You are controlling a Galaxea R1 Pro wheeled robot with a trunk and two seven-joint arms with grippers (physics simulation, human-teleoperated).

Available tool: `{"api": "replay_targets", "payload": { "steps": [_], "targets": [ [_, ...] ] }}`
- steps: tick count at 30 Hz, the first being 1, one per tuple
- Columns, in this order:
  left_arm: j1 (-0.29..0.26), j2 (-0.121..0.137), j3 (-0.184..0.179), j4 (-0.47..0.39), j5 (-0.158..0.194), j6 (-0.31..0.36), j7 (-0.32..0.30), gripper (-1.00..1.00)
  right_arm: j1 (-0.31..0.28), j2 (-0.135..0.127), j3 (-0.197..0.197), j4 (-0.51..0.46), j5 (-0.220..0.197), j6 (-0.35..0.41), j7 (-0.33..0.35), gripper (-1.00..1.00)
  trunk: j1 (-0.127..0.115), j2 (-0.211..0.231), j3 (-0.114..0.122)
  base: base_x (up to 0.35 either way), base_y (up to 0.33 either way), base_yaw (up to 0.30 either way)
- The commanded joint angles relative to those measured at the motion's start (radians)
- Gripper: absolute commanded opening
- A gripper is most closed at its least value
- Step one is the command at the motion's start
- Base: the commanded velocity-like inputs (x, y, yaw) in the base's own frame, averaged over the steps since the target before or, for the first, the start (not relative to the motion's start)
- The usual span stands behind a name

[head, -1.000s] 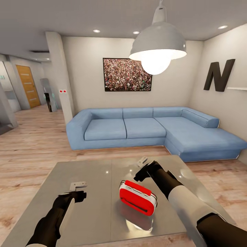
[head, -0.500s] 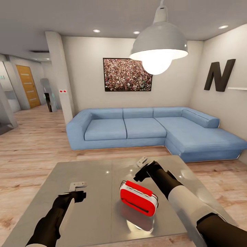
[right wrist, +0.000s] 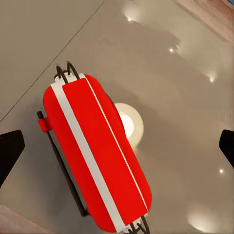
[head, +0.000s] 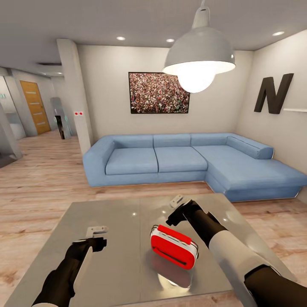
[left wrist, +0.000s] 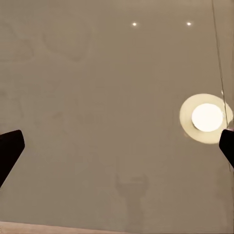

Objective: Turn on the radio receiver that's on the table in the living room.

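Radio receiver (head: 174, 246): red box with white trim, lying on the glossy grey surface (head: 119, 238) toward its near right part, tilted on a diagonal, dark slot facing the camera. Nothing else rests on the surface near it; its reflection shows just below it.

Right hand (head: 177, 200): hovers just beyond the radio receiver, apart from it, above the surface. In the right wrist view its fingertips (right wrist: 9, 151) sit at opposite edges, spread wide, with nothing between them but the radio receiver (right wrist: 95, 151) lying below on the surface (right wrist: 185, 73).

Left hand (head: 97, 230): over the left part of the surface, well apart from the radio receiver. Left wrist view has dark fingertips (left wrist: 9, 148) at both edges, spread apart, holding nothing, above the bare surface (left wrist: 97, 97).

Surroundings, head view: blue L-shaped sofa (head: 187, 160) beyond the surface; white pendant lamp (head: 198, 55) lit overhead; crowd picture (head: 159, 92) and black "N" (head: 273, 93) on the walls; light wood plank floor (head: 42, 179); wooden door (head: 35, 106) down the hallway at left.

View differences: the right wrist view shows the radio receiver's white stripe, thin black wire handle and loops at both ends. The left wrist view shows the lamp's reflection (left wrist: 207, 118) as a bright disc in the surface.
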Motion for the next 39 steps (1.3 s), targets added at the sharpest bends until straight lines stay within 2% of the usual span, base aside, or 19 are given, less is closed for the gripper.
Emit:
{"api": "replay_targets", "payload": {
  "steps": [1, 24, 39],
  "targets": [
    [0.0, 0.001, 0.0, 0.0, 0.0, 0.0, 0.0, 1.0, 0.0, 0.0, 0.0, 0.0, 0.0, 0.0, 0.0, 1.0, 0.0, 0.0, 0.0, 0.125, 0.17, 0.0],
    [0.0, 0.0, -0.001, 0.0, 0.006, 0.0, -0.007, 1.0, 0.0, 0.0, 0.0, 0.0, 0.001, 0.0, 0.009, 1.0, 0.0, 0.0, 0.0, 0.014, 0.015, 0.0],
    [0.0, 0.0, -0.001, 0.0, 0.005, 0.0, -0.007, 1.0, 0.0, 0.0, 0.002, 0.001, -0.002, 0.0, 0.012, 1.0, 0.058, -0.105, -0.047, 0.0, 0.0, 0.0]
  ]
}}
